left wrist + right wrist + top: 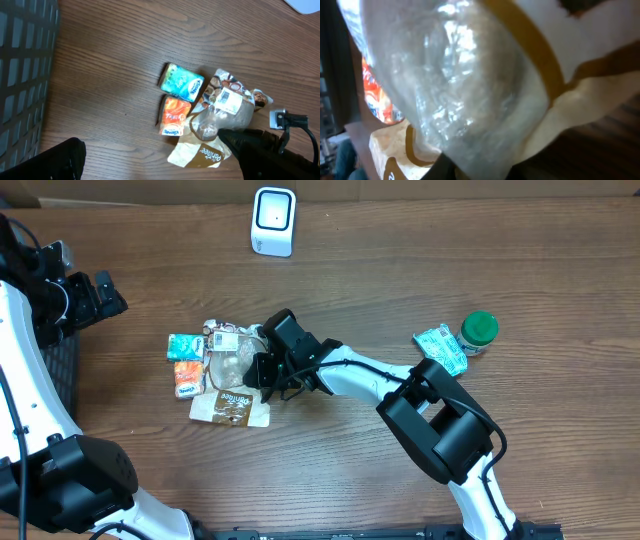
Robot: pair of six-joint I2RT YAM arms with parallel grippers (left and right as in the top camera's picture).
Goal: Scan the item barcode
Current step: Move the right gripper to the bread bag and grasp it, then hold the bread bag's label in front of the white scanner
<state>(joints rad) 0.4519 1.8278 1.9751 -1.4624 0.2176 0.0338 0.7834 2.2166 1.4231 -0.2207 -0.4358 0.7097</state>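
Your right jaws (260, 370) are down on the bag (232, 360) in the pile left of centre on the surface (400, 260). From overhead the arm's black head covers the bag's right edge and hides the fingertips. The jaws are nearly shut on the plastic. Your right wrist camera is filled with crinkled clear film, the pouch's brown band curving beside it.

The bag lies on the surface with a white label on its upper end. It is a pouch with a clear window. The teal pack (185, 345) and orange pack (186, 375) sit just beside it on the left, teal above orange.

The scanner (273, 220) stands upright at the far edge, well apart from the pile. A green-lidded jar (478, 332) and a packet (440, 348) touch each other off to the right.

Your left jaws (105, 298) stand wide apart, with nothing between them, near the basket (25, 75).
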